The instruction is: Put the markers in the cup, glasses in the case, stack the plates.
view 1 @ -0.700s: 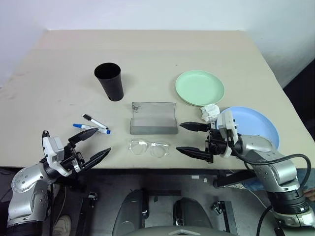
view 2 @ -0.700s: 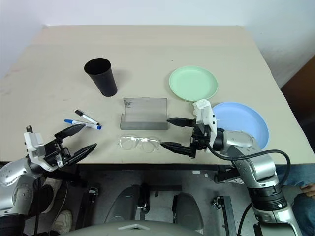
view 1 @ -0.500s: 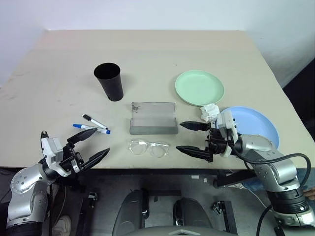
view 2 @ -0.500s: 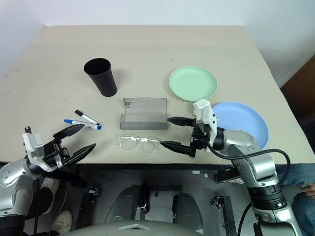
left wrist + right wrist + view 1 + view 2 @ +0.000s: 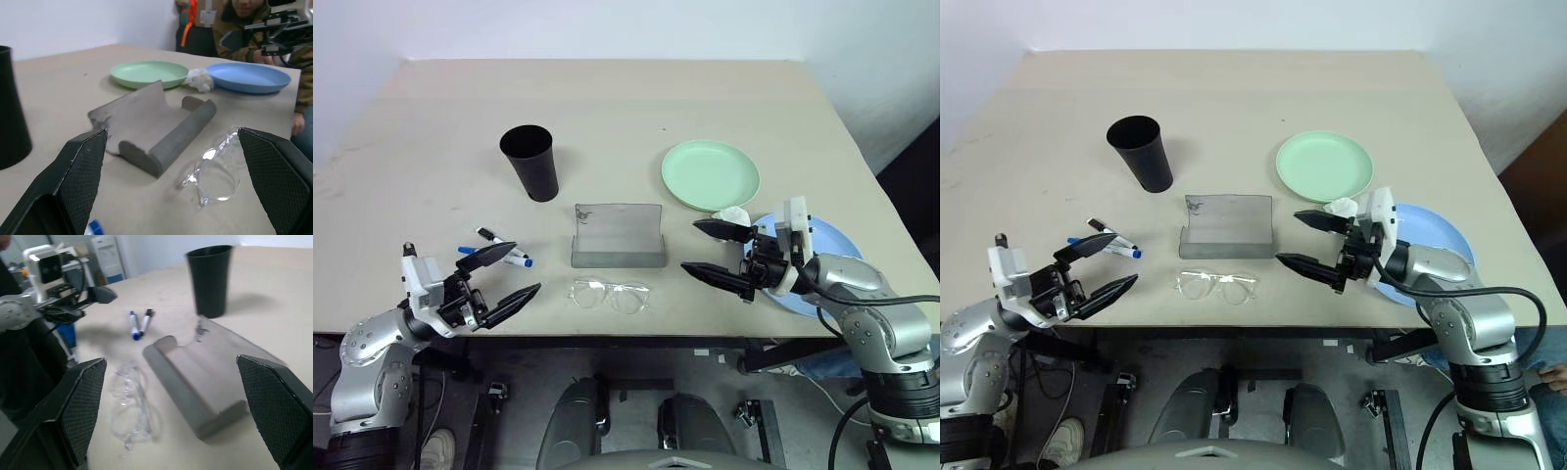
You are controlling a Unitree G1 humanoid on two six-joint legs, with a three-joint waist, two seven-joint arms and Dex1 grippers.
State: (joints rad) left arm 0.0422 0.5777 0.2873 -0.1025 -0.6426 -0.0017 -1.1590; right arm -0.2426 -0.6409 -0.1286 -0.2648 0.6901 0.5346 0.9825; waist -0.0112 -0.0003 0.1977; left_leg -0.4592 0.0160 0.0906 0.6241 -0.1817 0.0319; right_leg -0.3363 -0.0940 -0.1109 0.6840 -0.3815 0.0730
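Note:
The black cup (image 5: pixel 530 162) stands upright at the back left. Two markers (image 5: pixel 499 250) lie side by side near the front left, and my left gripper (image 5: pixel 528 266) hovers open right over their near ends. The grey case (image 5: pixel 619 237) lies open in the middle, with the clear glasses (image 5: pixel 610 294) just in front of it. My right gripper (image 5: pixel 689 245) is open to the right of the case, above the table. The mint plate (image 5: pixel 710 174) sits at the back right. The blue plate (image 5: pixel 837 245) lies nearer, partly hidden by my right arm.
A crumpled white tissue (image 5: pixel 732 214) lies between the two plates, just behind my right gripper. A person (image 5: pixel 254 14) sits beyond the table's right side. The table's front edge runs close under both grippers.
My right gripper has risen and drawn back to the right, away from the glasses. My left gripper has moved a little forward, over the markers' near ends. Nothing on the table moved.

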